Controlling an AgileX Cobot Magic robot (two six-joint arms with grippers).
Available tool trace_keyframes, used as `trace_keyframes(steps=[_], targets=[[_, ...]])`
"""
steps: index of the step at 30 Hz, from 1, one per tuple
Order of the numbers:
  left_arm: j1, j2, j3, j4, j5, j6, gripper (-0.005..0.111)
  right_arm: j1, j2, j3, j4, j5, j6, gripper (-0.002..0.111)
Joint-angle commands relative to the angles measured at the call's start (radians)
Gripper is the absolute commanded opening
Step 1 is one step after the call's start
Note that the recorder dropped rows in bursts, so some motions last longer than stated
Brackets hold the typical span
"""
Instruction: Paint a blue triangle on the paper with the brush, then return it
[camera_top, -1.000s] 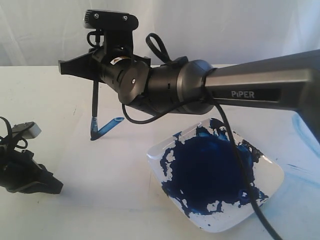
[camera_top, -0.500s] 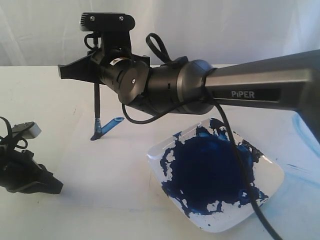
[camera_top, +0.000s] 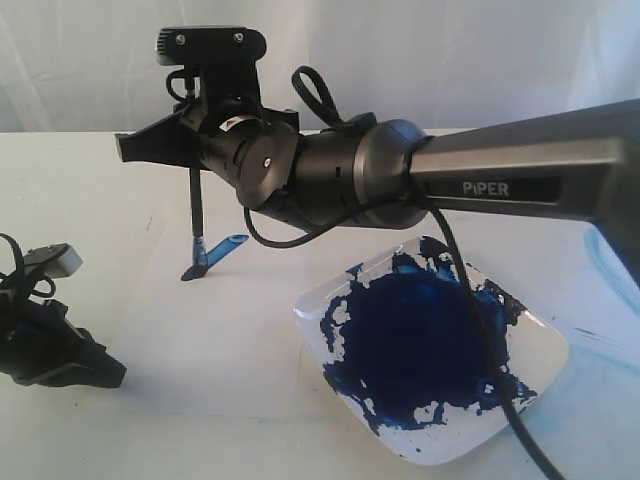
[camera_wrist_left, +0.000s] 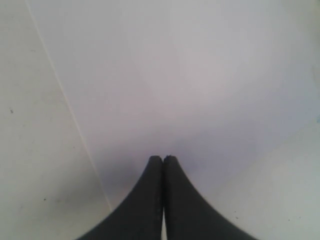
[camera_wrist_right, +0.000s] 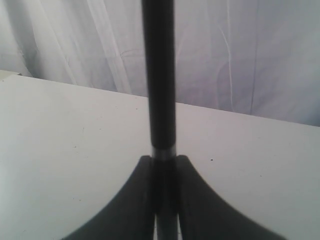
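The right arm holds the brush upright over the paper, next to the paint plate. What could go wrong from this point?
1. The right gripper grips the brush well above its tip, so sideways pressure could tilt it and smear the blue triangle.
2. The arm's black cable hangs over the plate of dark-blue paint. It could drag through the paint and stain the paper.

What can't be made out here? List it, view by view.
- Exterior view: blue triangle too small to tell if closed; the brush covers its tip.
- Exterior view: the right gripper hides the brush's upper handle.
- Right wrist view: bristles out of frame; handle cut by the edge.
- Left wrist view: only left gripper over blurred paper.
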Motion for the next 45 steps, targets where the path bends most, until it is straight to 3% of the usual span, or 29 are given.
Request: trace_keyframes(steps=[1,30,39,45], targets=[[-0.006,-0.002,-0.001,-0.013,0.021,0.0,0.0,0.001,-0.005,0.0,0.037,-0.002,-0.067,0.0],[-0.006,-0.002,-0.001,-0.016,0.021,0.0,0.0,0.001,-0.034,0.002,0.393,-0.061,-0.44,0.0],[-0.006,-0.002,-0.001,-0.016,0.021,0.0,0.0,0.001,-0.034,0.002,0.628,-0.211,-0.672,0.0],[-0.006,-0.002,-0.001,-0.016,0.021,0.0,0.0,0.001,-0.034,0.002,0.65,-0.286,-0.68,0.0]])
